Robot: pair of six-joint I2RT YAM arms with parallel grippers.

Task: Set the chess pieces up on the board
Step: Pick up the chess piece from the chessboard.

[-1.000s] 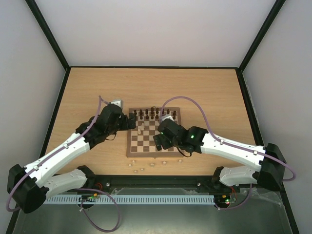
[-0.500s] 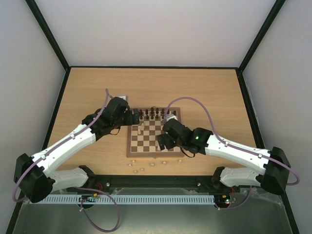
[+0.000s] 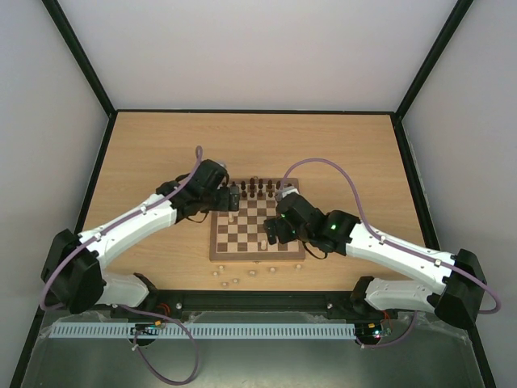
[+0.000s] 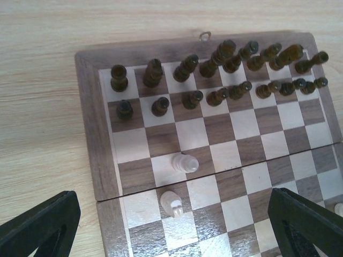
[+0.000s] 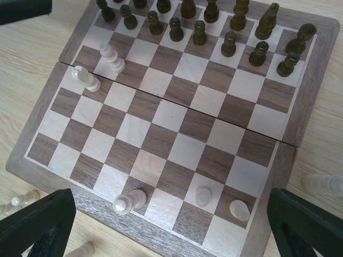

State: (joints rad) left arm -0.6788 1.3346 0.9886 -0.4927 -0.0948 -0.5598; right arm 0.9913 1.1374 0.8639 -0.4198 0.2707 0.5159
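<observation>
The board (image 3: 257, 256) lies at the table's middle. Dark chess pieces (image 3: 254, 190) fill its two far rows, as the left wrist view (image 4: 214, 69) and right wrist view (image 5: 203, 21) also show. Two pale pieces (image 4: 184, 162) stand near the left edge, under my left gripper (image 4: 171, 235), which hangs open and empty over that side (image 3: 229, 198). My right gripper (image 5: 170, 230) is open and empty above the near right part of the board (image 3: 273, 232). Three pale pieces (image 5: 203, 196) stand in the near rows below it.
Several loose pale pieces (image 3: 234, 279) lie on the table in front of the board. Another pale piece (image 5: 324, 183) lies off the board's right side, and more (image 5: 21, 201) lie off its near left corner. Black rails frame the table.
My left arm has swung right and reached out over the board's far left corner. My right gripper has drifted slightly right, uncovering a pale piece in the near rows. Both grippers stay open.
</observation>
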